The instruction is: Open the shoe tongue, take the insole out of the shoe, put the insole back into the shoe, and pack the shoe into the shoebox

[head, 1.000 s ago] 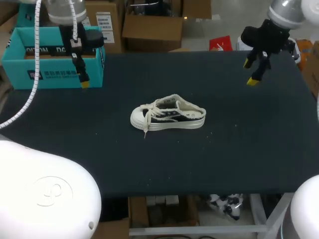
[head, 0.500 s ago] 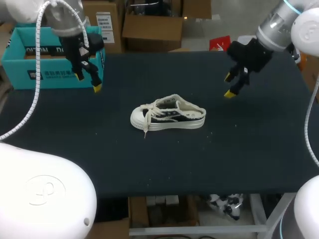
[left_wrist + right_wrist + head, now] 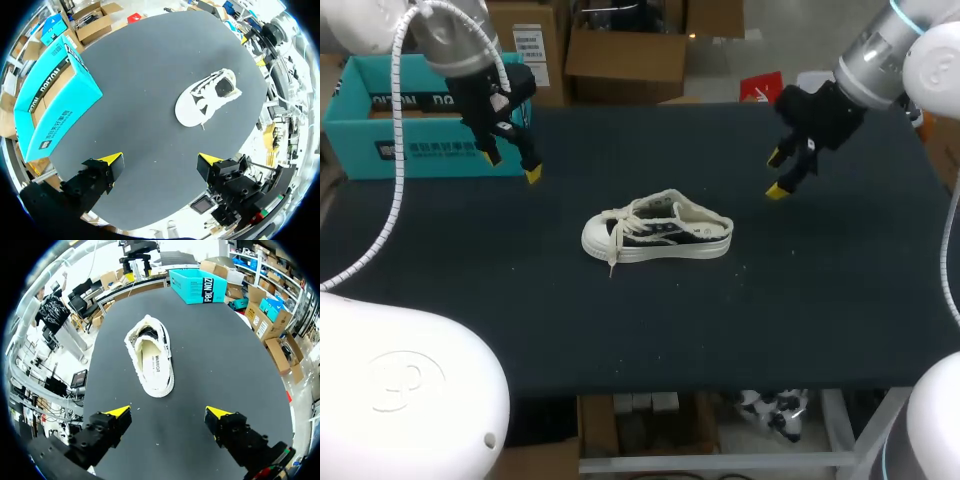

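Observation:
A small dark sneaker with white sole and white laces (image 3: pixel 656 233) stands upright at the middle of the dark table (image 3: pixel 820 290), toe to the left. The right wrist view looks into the shoe (image 3: pixel 150 360), where the white insole shows; the left wrist view has the shoe (image 3: pixel 208 97) ahead of its fingers. My left gripper (image 3: pixel 512 165) (image 3: pixel 160 164) hangs open above the table, left of the shoe and beside the teal shoebox (image 3: pixel 420 115) (image 3: pixel 52 97). My right gripper (image 3: pixel 778 174) (image 3: pixel 167 415) hangs open above the table, right of the shoe's heel. Both hold nothing.
The open teal shoebox (image 3: pixel 200 286) stands at the table's far left corner. The table's far edge runs just behind both grippers. Bare dark table surface lies all around the shoe.
My left gripper has moved right and nearer, from in front of the shoebox toward the shoe. My right gripper has come left and down from the far right corner, then slowed.

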Controlling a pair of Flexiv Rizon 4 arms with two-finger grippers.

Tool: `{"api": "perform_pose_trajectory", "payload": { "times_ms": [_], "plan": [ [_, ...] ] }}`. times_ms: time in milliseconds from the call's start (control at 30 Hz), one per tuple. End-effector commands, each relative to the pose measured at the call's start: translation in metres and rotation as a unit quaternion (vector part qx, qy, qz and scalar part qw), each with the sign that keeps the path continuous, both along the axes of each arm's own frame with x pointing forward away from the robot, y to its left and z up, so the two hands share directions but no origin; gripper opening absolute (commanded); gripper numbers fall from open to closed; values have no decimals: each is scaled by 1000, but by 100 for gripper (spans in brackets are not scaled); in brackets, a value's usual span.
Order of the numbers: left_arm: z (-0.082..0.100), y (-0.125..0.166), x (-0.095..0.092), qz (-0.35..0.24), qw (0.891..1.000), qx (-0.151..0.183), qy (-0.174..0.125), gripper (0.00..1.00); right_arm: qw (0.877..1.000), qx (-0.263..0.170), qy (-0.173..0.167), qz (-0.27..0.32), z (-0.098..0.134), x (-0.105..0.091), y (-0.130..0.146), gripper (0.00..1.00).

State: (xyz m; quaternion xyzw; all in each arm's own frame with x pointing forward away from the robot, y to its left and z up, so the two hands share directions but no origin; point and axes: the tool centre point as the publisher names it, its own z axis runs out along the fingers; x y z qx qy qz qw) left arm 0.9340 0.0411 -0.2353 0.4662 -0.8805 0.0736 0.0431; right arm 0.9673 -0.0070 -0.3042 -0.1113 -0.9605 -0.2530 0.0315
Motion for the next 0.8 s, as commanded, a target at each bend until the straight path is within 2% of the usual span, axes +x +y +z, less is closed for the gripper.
{"api": "perform_pose_trajectory", "payload": {
  "times_ms": [33, 100, 133, 233, 333, 433, 467, 533, 800],
  "plan": [
    [-11, -33, 4, 112, 993, 23, 36, 100, 1000, 12, 5, 3, -21, 1, 17, 100],
    [-11, -46, 0, 131, 990, 18, 54, 100, 1000, 21, 7, 3, -30, -1, 21, 100],
    [-11, -53, -1, 152, 987, 23, 53, 100, 1000, 22, 7, 3, -34, -1, 23, 100],
    [-10, -73, -8, 165, 984, 27, 62, 100, 999, 33, 1, 12, -46, -4, 30, 100],
    [-8, -89, -18, 165, 984, 25, 63, 100, 997, 62, -22, 27, -56, -7, 35, 100],
    [-6, -102, -24, 166, 984, 17, 67, 100, 996, 78, -30, 31, -64, -10, 41, 100],
    [-7, -106, -25, 171, 983, 22, 61, 100, 996, 80, -28, 28, -67, -11, 42, 100],
    [-8, -114, -26, 164, 984, 23, 70, 100, 995, 87, -29, 28, -71, -15, 43, 100],
    [-12, -135, -31, 156, 985, 37, 69, 100, 994, 105, -34, 18, -84, -27, 44, 100]
  ]
}}
